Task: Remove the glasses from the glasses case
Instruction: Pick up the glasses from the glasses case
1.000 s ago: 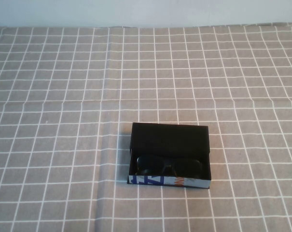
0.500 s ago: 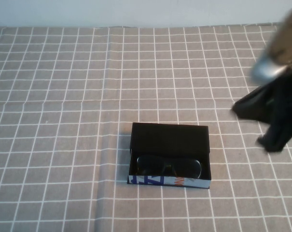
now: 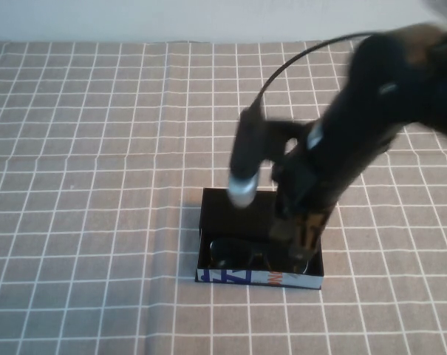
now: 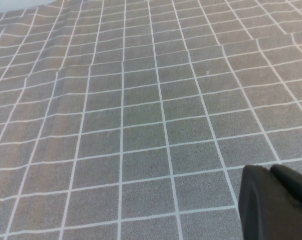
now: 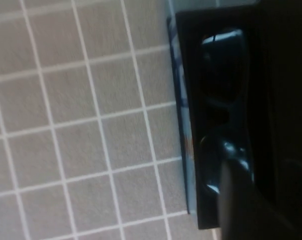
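The glasses case (image 3: 238, 276) lies open on the checked cloth at the near middle, its lid (image 3: 222, 208) flat behind it and its white printed side facing me. The black glasses (image 3: 234, 253) lie inside along the front wall. My right gripper (image 3: 297, 238) hangs blurred over the right half of the case and hides the glasses' right lens. In the right wrist view the glasses (image 5: 223, 75) and the case (image 5: 179, 110) lie just beyond the right gripper (image 5: 231, 176). My left gripper (image 4: 270, 172) is shut and empty over bare cloth, away from the case, and is out of the high view.
A grey tablecloth with a white grid (image 3: 97, 185) covers the whole table. A pale wall (image 3: 134, 18) runs along the far edge. The right arm's cable (image 3: 297, 55) arcs above the case's far side.
My right arm has swung in from the right edge and now hangs over the right half of the case. The case and glasses have not moved.
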Tool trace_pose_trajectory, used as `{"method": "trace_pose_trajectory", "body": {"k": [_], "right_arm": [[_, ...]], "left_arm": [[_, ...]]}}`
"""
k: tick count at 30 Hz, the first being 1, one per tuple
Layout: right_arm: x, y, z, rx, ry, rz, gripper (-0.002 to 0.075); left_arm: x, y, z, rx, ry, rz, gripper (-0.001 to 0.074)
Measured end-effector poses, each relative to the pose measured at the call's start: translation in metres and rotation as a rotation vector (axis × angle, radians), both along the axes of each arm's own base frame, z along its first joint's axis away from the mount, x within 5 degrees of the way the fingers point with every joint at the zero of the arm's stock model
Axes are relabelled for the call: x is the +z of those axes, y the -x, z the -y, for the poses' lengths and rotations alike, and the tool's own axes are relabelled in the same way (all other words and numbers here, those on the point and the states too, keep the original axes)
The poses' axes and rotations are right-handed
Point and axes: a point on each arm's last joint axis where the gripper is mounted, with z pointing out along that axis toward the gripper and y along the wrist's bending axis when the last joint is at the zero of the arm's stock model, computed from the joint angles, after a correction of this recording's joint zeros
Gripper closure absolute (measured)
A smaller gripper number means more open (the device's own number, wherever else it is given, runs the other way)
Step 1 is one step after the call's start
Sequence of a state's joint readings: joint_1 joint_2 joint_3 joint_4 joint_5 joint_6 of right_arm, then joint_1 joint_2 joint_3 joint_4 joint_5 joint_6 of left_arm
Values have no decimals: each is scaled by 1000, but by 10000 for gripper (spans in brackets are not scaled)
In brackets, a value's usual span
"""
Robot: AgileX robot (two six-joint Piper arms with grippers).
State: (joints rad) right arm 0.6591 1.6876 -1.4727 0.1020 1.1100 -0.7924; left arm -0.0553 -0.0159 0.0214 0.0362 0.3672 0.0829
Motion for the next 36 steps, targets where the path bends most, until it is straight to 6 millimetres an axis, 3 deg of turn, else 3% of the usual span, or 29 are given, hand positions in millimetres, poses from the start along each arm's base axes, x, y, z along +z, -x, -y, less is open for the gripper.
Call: {"method": "trace_pose_trajectory", "body": {"k": [3, 8, 13, 23, 36], "right_arm": [[-26, -9, -13, 36, 91, -17, 419], [-65, -22, -23, 52, 173, -56, 344], [-80, -30, -28, 48, 169, -41, 335], [-82, -34, -34, 33, 119, -18, 337], [-98, -42, -39, -18, 73, -35, 400]], "left_arm": [[0, 0, 0, 0, 0, 0, 739], [0, 0, 0, 0, 0, 0, 739], [0, 0, 0, 0, 0, 0, 739], [0, 0, 0, 0, 0, 0, 739], [0, 0, 0, 0, 0, 0, 739]]}}
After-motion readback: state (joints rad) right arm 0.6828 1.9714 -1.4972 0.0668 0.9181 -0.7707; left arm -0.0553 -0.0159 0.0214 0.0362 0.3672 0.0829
